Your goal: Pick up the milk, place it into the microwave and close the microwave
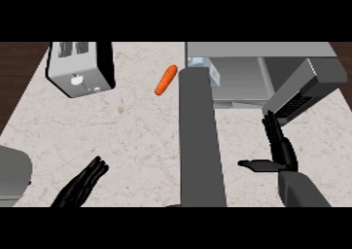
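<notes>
Head view
Microwave (240,78): sitting open at the far right of the counter (136,131), its cavity facing the robot.
Door (308,90): swinging out on the microwave's left side, reaching toward the near edge, left of the right hand.
Milk (199,62): only a pale carton corner is showing inside the microwave at its left front; the open door (200,141) is covering the rest, so whether it is resting on the floor cannot be told.
Right hand (275,148): standing open, fingers straight and pointing up toward the microwave's control panel, thumb out to the left; holding nothing.
Left hand (82,187): lying open with relaxed fingers, well to the microwave's near left, resting.
Carrot (166,80): lying just left of the microwave, tilted.
Toaster (79,68): standing far left of the microwave.
Key relation: the door is standing left of the right hand, between the two hands, its long edge running nearly straight toward the robot; the left hand is on its outer side, the side for pushing it shut.
</notes>
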You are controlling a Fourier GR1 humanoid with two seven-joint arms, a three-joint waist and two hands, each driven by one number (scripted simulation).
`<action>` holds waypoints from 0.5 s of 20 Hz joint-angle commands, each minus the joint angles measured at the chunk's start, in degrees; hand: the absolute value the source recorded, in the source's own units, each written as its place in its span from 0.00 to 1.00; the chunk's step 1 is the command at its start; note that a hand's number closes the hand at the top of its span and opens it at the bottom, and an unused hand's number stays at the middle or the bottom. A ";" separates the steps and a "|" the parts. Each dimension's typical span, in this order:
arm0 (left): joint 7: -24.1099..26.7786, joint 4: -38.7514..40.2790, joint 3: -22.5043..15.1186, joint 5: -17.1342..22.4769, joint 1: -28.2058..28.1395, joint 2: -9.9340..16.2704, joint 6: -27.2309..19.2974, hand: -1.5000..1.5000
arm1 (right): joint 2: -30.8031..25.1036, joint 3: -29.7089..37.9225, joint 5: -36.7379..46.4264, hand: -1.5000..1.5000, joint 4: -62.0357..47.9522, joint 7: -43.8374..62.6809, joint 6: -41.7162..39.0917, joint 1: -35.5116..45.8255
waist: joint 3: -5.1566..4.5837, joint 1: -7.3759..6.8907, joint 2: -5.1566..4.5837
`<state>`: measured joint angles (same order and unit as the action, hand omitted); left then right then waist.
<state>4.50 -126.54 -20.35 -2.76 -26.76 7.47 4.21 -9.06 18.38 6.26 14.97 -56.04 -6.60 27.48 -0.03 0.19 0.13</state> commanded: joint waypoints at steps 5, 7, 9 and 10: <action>2.26 6.20 -4.36 -6.06 4.19 -0.77 -0.11 1.00 | 1.21 -2.78 -1.80 0.00 9.10 -3.02 -8.04 -10.32 | -0.03 0.16 0.12; -1.53 10.33 -4.95 -4.26 9.52 -3.64 -0.16 1.00 | 0.19 -3.69 -1.34 0.00 10.49 -7.33 -9.72 -14.59 | -0.01 0.67 -0.01; -3.12 10.64 -4.54 -4.58 11.25 -2.43 1.26 1.00 | -0.50 -4.11 -2.69 0.00 14.64 -5.71 -12.11 -17.45 | -0.04 0.93 0.07; -6.02 11.78 -6.46 -6.74 13.86 -4.66 -0.24 1.00 | -1.59 -4.21 -3.61 0.00 17.40 -1.34 -12.61 -16.78 | -0.05 0.94 0.08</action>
<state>1.64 -118.59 -25.33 -7.95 -18.03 4.89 4.25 -9.18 14.91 4.28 26.95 -56.18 -11.93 14.05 -0.07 0.89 0.24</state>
